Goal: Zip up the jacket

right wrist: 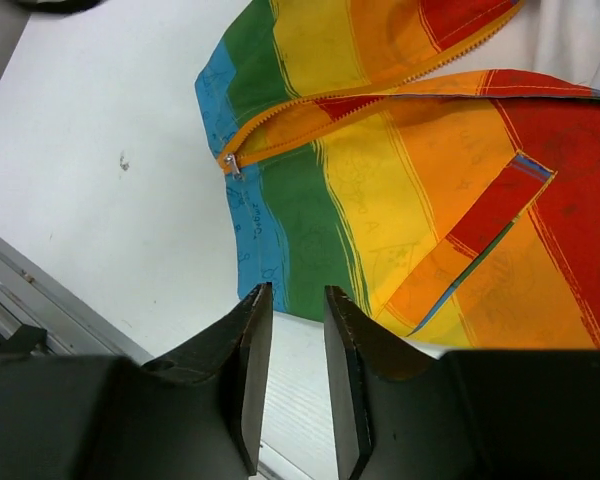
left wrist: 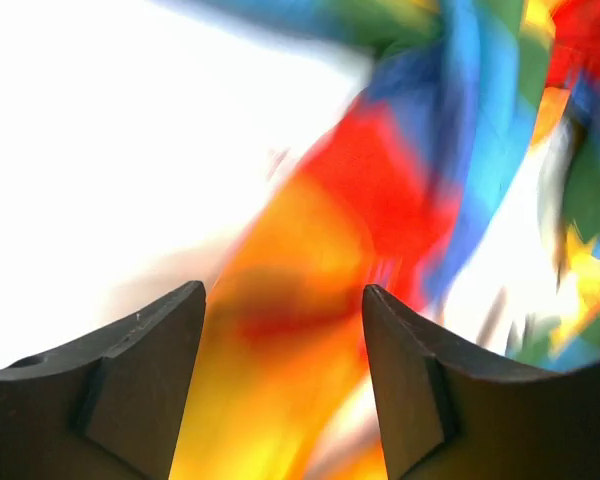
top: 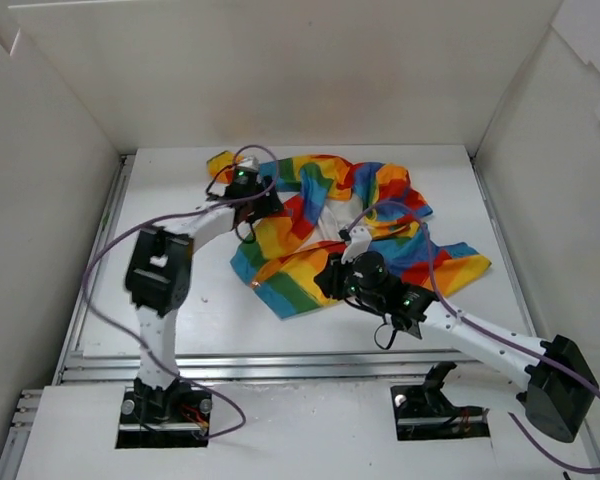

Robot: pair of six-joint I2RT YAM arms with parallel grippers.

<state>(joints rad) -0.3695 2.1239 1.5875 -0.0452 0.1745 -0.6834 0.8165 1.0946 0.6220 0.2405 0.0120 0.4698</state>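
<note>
**Top, left-wrist and right-wrist views of the two-arm bench.** The jacket (top: 300, 215), striped in red, orange, yellow, green and blue, is shown lying crumpled at the middle of the white table (top: 450, 180). Its front is spread so that the white lining (top: 327, 222) is exposed.

The left gripper (left wrist: 283, 288) is positioned over the far-left part of the garment. Its fingers are spread wide and nothing is pinched between them. Orange and red cloth (left wrist: 320, 250) is seen, blurred, through the gap.

The right gripper (right wrist: 298, 295) is held at the near side of the jacket, just off the blue hem band (right wrist: 242, 215). Its fingers are parted by only a narrow gap. The table and the edge of the hem are seen through this gap, and no cloth is gripped.

The zipper slider (right wrist: 228, 162) is located at the hem. From it the two front edges, trimmed in orange zipper tape, are seen to diverge. A slanted pocket opening (right wrist: 505, 195) is visible on the nearer front panel. An aluminium rail (top: 280, 355) is fitted along the near edge of the table.
</note>
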